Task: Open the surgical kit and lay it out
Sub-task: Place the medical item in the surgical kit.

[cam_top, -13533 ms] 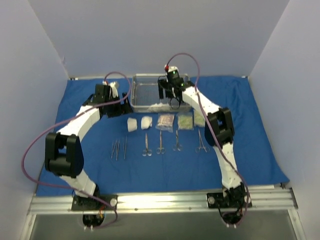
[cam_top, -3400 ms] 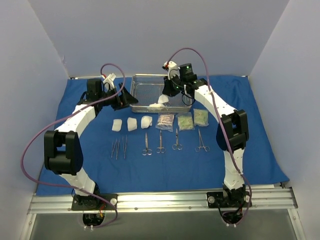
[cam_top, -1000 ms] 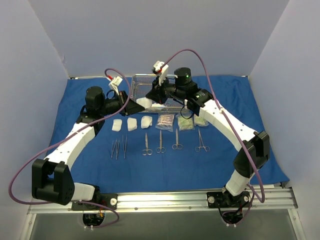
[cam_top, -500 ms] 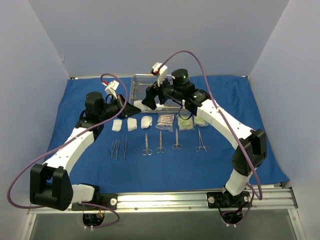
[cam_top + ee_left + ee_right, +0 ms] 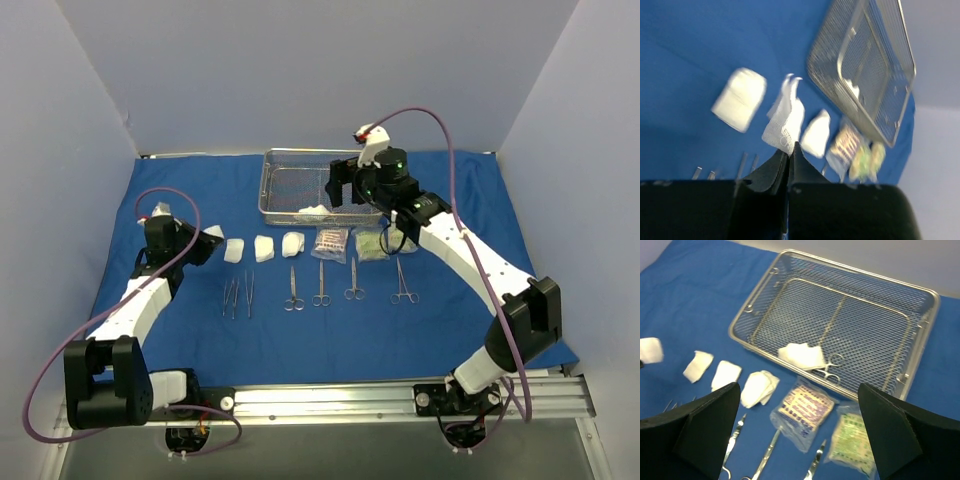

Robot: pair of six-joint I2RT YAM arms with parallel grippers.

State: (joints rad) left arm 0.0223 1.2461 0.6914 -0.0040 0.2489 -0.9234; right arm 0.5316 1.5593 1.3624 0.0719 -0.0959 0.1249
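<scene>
Left wrist view: left gripper (image 5: pixel 790 150) jaws pinched on a gauze pad (image 5: pixel 785 120), judged limp and light, over the blue drape (image 5: pixel 690 50) (edge grip suits cloth); right gripper (image 5: pixel 800 425) jaws wide, empty, above the mesh tray (image 5: pixel 920 305).

Two white arms, black joints.
Left arm (image 5: pixel 135 305) and right arm (image 5: pixel 462 252): white links, black joint housings (image 5: pixel 108 378), a purple cable (image 5: pixel 415 110) off each, green LED (image 5: pixel 393 155) at the right wrist, black wedge gripper fingers (image 5: pixel 890 430), black bases (image 5: pixel 455 398) on an aluminium rail (image 5: pixel 330 400).
</scene>
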